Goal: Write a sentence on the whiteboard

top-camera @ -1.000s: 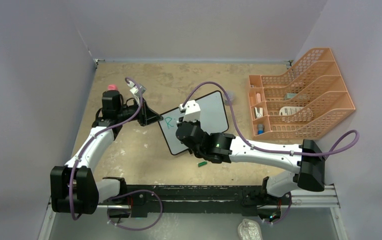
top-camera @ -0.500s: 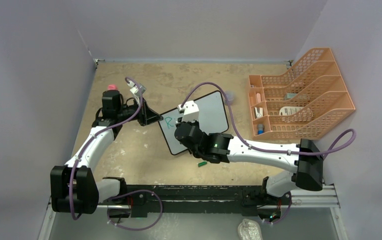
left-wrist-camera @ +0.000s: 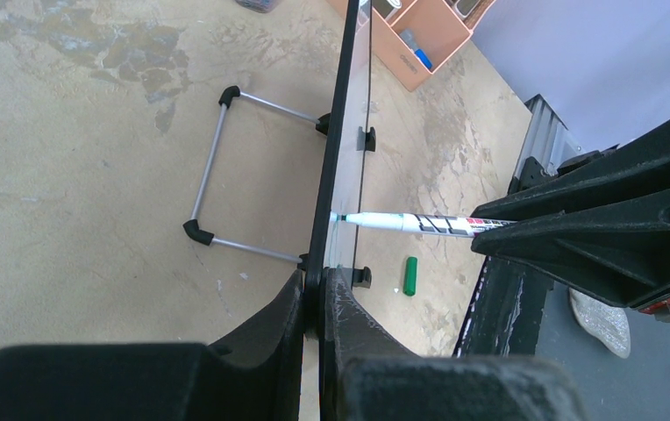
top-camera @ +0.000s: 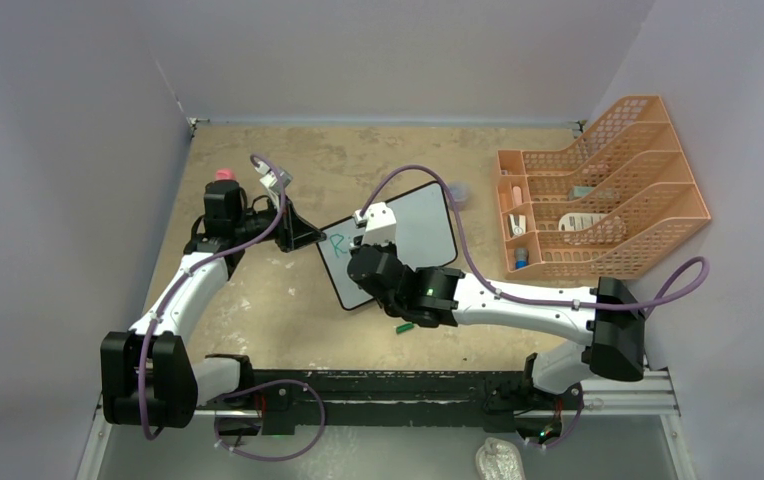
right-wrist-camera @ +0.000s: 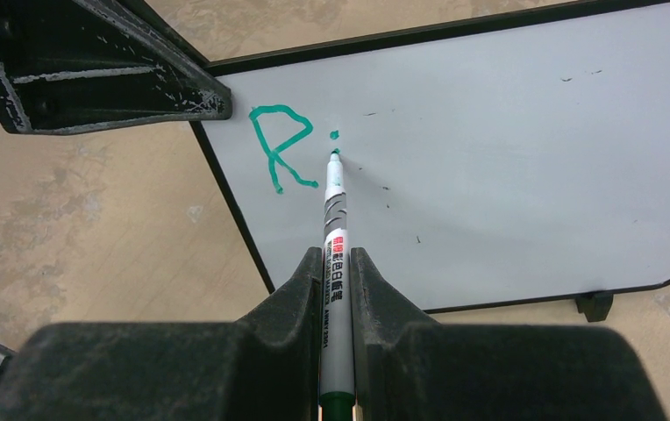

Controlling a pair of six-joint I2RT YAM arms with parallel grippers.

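The whiteboard (top-camera: pixel 413 235) stands tilted on the table, with a thin black frame; it also shows in the right wrist view (right-wrist-camera: pixel 507 167) and edge-on in the left wrist view (left-wrist-camera: pixel 336 158). My left gripper (left-wrist-camera: pixel 318 294) is shut on its left edge (top-camera: pixel 303 236). My right gripper (right-wrist-camera: pixel 336 263) is shut on a white marker (right-wrist-camera: pixel 336 237) with a green tip that touches the board. The sentence (right-wrist-camera: pixel 279 145) is a green "R" and a small dot (right-wrist-camera: pixel 334 134) right of it. The marker also shows in the left wrist view (left-wrist-camera: pixel 410 223).
A green marker cap (top-camera: pixel 404 326) lies on the table near the board's front edge, also in the left wrist view (left-wrist-camera: pixel 410 275). An orange tiered file tray (top-camera: pixel 593 195) with small items stands at the right. A pink object (top-camera: pixel 224 174) sits behind the left arm. Walls enclose the table.
My right gripper with the marker has shifted slightly left along the board. The left arm and the board have not moved.
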